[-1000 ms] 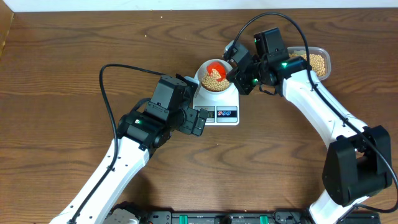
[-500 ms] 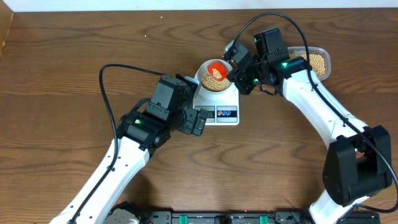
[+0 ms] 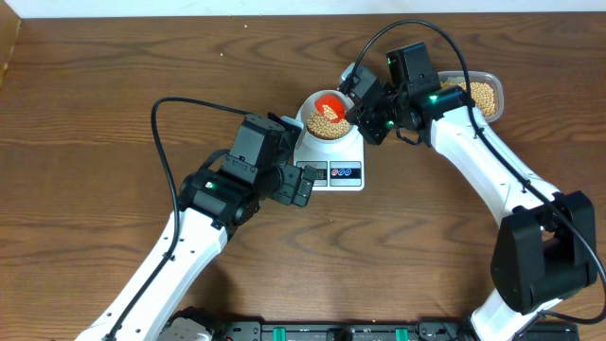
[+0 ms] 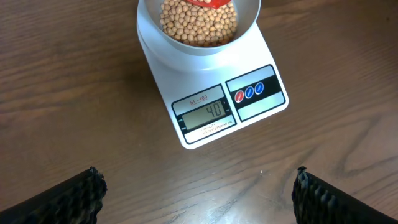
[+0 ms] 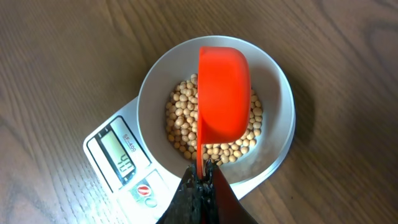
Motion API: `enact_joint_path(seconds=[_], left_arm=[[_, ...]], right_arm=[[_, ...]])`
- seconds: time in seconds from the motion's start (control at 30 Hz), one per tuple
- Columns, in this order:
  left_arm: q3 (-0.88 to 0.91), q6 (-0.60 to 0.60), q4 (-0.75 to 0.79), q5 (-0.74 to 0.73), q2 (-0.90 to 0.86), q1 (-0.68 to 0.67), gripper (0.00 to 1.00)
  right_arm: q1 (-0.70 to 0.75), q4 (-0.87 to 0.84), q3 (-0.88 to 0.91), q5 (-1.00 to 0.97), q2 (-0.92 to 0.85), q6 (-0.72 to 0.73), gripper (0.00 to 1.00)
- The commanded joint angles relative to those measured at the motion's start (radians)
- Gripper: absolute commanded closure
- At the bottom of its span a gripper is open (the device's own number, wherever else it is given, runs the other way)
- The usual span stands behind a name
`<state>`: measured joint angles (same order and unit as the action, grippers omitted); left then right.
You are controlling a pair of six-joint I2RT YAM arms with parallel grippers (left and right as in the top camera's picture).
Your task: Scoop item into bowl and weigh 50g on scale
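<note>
Right gripper (image 5: 202, 177): fingers pressed together, pinching the handle of the orange-red plastic scoop (image 5: 222, 93). The scoop is tipped over the small round white bowl (image 5: 277, 84), just ahead of the fingertips. Tan-yellow round beans (image 5: 183, 121) are piled in the bowl, which sits on the flat white digital scale (image 4: 171, 78). Display reads 40, short of target.

Left gripper (image 4: 198, 180): fingers spread wide, empty, scale just ahead of them, not touching.

Risks:
- Tipping too hard drops a clump and overshoots.
- Scoop resting on the bowl rim loads the scale and gives a false reading.
- Beans bounce over the rim onto the brown wooden table (image 4: 62, 93).
</note>
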<state>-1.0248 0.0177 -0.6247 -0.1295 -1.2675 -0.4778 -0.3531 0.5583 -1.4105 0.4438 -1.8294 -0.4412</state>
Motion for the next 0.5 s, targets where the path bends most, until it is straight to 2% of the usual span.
enact_joint_path(seconds=[0.0, 0.47], left_arm=[[0.007, -0.018, -0.003, -0.009, 0.011, 0.003, 0.02], [0.007, -0.018, -0.003, -0.009, 0.011, 0.003, 0.02]], right_arm=[[-0.005, -0.002, 0.004, -0.001, 0.036, -0.033, 0.99], [-0.005, -0.002, 0.004, -0.001, 0.036, -0.073, 0.99]])
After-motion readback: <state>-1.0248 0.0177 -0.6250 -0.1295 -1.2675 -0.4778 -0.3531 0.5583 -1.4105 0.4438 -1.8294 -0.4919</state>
